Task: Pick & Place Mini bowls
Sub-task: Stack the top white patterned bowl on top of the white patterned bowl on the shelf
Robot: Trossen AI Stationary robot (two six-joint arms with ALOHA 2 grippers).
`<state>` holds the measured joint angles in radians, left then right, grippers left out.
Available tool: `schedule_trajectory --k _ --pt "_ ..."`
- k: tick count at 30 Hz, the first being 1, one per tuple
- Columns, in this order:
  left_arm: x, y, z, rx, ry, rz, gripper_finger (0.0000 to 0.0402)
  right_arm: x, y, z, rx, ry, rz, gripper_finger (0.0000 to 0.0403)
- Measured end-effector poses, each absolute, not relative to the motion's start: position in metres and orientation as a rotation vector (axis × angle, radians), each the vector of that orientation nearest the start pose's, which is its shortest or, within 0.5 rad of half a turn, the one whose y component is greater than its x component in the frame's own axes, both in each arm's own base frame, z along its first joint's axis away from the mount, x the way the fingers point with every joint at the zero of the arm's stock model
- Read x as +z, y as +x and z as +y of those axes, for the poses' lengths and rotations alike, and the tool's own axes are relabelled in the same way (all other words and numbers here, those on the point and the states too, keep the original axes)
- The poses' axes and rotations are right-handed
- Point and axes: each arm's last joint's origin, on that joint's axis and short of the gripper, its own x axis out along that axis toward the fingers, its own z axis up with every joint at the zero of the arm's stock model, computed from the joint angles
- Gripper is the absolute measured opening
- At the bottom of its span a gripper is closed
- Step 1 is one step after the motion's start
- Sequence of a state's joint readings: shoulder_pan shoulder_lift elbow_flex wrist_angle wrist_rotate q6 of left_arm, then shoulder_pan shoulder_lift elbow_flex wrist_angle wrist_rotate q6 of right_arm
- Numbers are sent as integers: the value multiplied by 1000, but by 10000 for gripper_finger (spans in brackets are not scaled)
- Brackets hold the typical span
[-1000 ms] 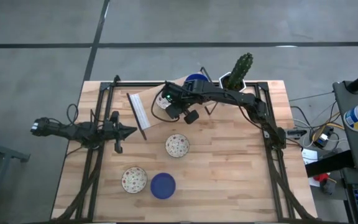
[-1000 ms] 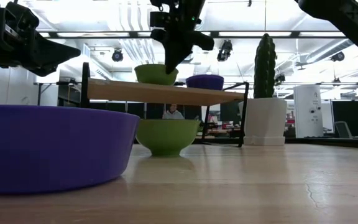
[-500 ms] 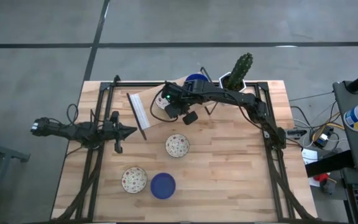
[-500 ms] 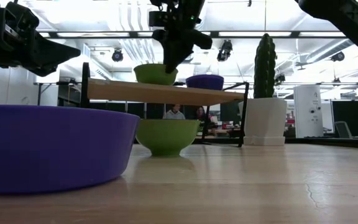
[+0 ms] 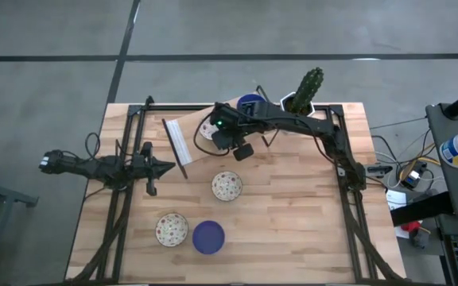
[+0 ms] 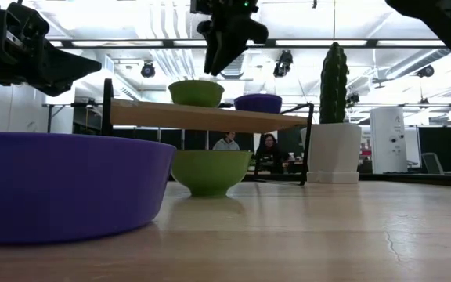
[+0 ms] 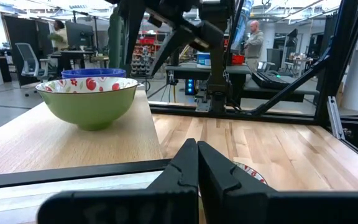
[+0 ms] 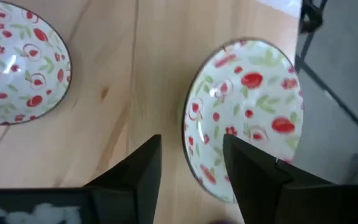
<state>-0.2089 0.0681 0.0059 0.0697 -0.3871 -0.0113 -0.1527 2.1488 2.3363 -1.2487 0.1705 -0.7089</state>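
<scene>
A patterned mini bowl [image 5: 207, 130], green outside [image 6: 196, 92], stands on a raised wooden shelf [image 6: 233, 119] at the table's far middle, with a blue mini bowl [image 5: 250, 103] beside it. My right gripper [image 8: 191, 146] hovers open just above the patterned bowl's rim [image 8: 194, 118], clear of it in the low view [image 6: 214, 63]. On the table lie two patterned bowls [image 5: 227, 185] [image 5: 171, 229] and a blue one [image 5: 208, 237]. My left gripper [image 5: 168, 168] waits shut at the left.
A cactus in a white pot [image 5: 299, 102] stands at the far right of the shelf. Black frame rails [image 5: 348, 199] run along the table's left and right sides. People sit in the room behind the table [image 6: 266, 149].
My right gripper has opened and let go of the patterned bowl's rim, then risen a little above it. The bowl stays upright on the shelf.
</scene>
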Motion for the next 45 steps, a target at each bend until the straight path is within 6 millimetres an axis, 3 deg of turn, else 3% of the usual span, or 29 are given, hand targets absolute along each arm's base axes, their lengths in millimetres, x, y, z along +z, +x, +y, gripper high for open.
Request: schedule_trajectory --k 8,17,23,27,36,45 --pt "167 100 -10 178 -14 -8 0 371 412 -64 -45 -467 1118 158" --pt "167 100 -10 178 -13 -8 0 404 377 -52 4 -257 1061 22" --pt "167 100 -10 178 -13 -8 0 439 345 -34 -5 -195 876 9" --pt "167 100 -10 178 -13 -8 0 450 319 -15 11 -196 711 8" --pt "167 100 -10 178 -13 -8 0 425 269 15 73 -223 387 8" --pt "167 100 -10 178 -13 -8 0 369 238 25 101 -181 271 8"
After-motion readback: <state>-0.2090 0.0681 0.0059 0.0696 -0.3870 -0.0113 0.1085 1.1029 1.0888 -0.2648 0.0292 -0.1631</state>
